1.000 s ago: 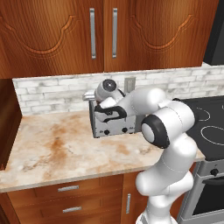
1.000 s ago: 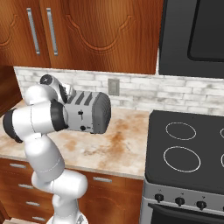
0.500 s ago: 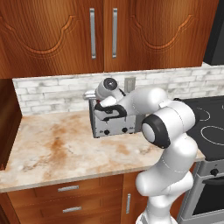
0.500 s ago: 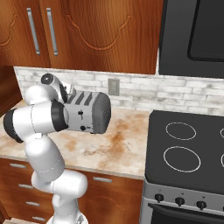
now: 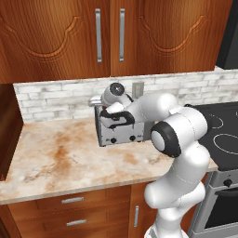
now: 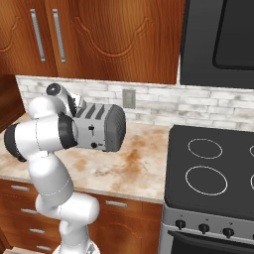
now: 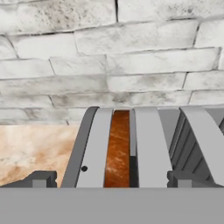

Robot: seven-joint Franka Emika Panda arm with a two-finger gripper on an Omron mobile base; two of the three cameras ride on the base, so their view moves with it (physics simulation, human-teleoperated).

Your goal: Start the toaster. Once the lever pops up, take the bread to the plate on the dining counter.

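Note:
The silver-grey toaster stands on the kitchen counter against the brick wall, and shows again as the toaster from the other side. The bread, a brown slice seen edge-on, sits down in the toaster's leftmost slot. My gripper hangs just over the toaster's top, pointing down. It is open: in the hand view the gripper has one fingertip on each side of the slot with the bread, touching nothing. The plate and the dining counter are out of view.
The marbled counter stretches left of the toaster to a wooden side wall. A black cooktop adjoins on the right. Wall cabinets hang above, and a dark microwave above the stove. A wall outlet sits behind the toaster.

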